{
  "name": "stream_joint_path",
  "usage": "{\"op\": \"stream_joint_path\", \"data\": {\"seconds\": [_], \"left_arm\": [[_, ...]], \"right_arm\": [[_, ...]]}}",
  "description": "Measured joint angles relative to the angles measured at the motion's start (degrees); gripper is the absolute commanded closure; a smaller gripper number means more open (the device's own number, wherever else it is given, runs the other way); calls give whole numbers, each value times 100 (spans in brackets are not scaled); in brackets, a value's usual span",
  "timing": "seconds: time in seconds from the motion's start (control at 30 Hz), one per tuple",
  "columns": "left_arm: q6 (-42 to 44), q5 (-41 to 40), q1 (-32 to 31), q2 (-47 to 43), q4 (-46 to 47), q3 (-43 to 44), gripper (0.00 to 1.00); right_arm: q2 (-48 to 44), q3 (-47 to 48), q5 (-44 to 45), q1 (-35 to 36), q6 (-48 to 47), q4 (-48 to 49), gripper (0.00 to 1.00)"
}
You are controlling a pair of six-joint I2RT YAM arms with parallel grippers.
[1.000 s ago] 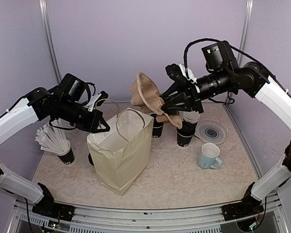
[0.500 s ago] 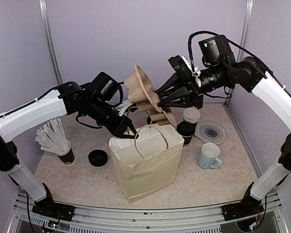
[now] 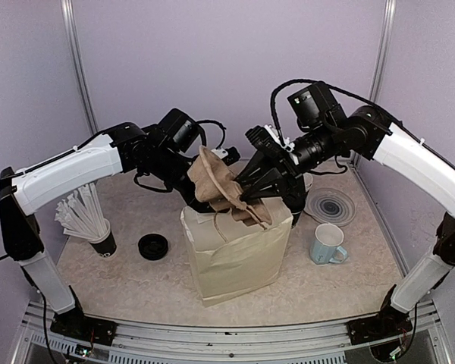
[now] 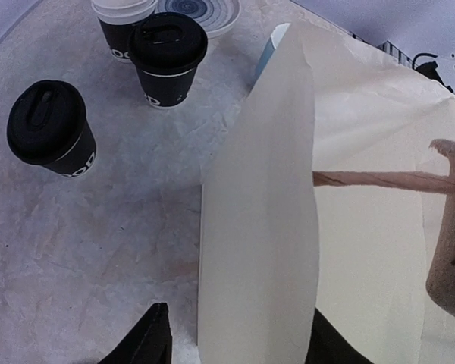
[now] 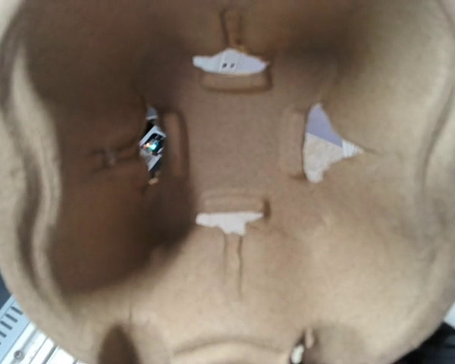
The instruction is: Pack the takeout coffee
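Two takeout coffee cups with black lids (image 4: 168, 57) (image 4: 49, 129) stand on the table behind the cream paper bag (image 3: 235, 254); in the top view the bag and arms hide them. A third cup with a white rim (image 4: 123, 23) stands beside them. My left gripper (image 4: 239, 345) is open, one finger on each side of the bag's (image 4: 258, 227) upright wall. My right gripper (image 3: 246, 196) is shut on a brown pulp cup carrier (image 3: 216, 184), held tilted at the bag's mouth. The carrier (image 5: 235, 227) fills the right wrist view and hides those fingers.
A loose black lid (image 3: 153, 246) lies left of the bag. A black cup of white sticks (image 3: 98, 227) stands at the far left. A light-blue mug (image 3: 327, 244) and a striped plate (image 3: 331, 206) sit to the right. The bag's twisted handle (image 4: 379, 180) crosses its opening.
The bag has been dragged right to the table's middle by my left gripper, whose jaws have now opened. My right arm has lowered the carrier leftward to the bag's mouth.
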Motion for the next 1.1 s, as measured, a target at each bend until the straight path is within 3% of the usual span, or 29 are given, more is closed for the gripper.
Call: {"op": "stream_joint_path", "data": {"seconds": [0.17, 0.57, 0.7, 0.9, 1.1], "left_arm": [[-175, -382, 136, -153, 291, -151, 32], [-962, -848, 798, -2437, 1716, -1685, 31], [-1132, -785, 476, -3355, 2299, -2387, 28], [-1119, -715, -494, -4481, 3703, -3971, 25], [-883, -1119, -1239, -4345, 4673, -4579, 23]], "right_arm": [[70, -81, -20, 2, -72, 13, 83], [138, -157, -57, -7, 24, 208, 84], [155, -157, -59, -66, 155, 326, 84], [223, -157, -144, -214, 367, 487, 84], [221, -157, -205, -354, 542, 581, 83]]}}
